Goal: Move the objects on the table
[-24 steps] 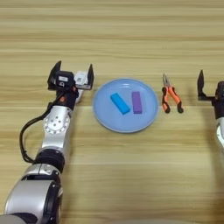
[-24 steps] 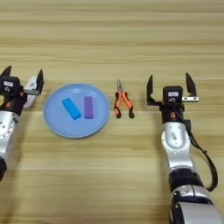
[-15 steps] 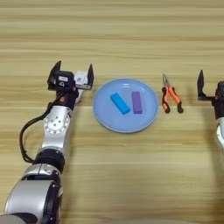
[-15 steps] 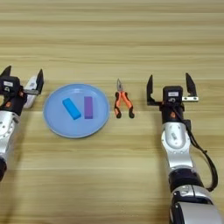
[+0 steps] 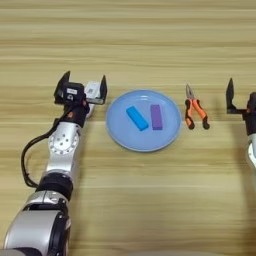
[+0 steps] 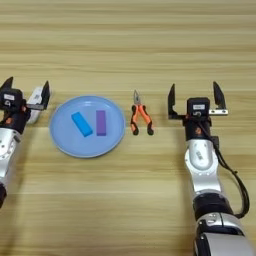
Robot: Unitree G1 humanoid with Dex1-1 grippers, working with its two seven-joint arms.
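Note:
Orange-and-black pliers lie on the wooden table just right of the light-blue plate. A white bar lies under my left gripper, partly hidden by it; the open fingers stand on either side of it. My right gripper is open and empty, a little to the right of the pliers, with its fingers pointing away from me.
The light-blue plate sits between the two grippers and holds a blue block and a purple block. Bare wood stretches across the far half of the table and in front of the plate.

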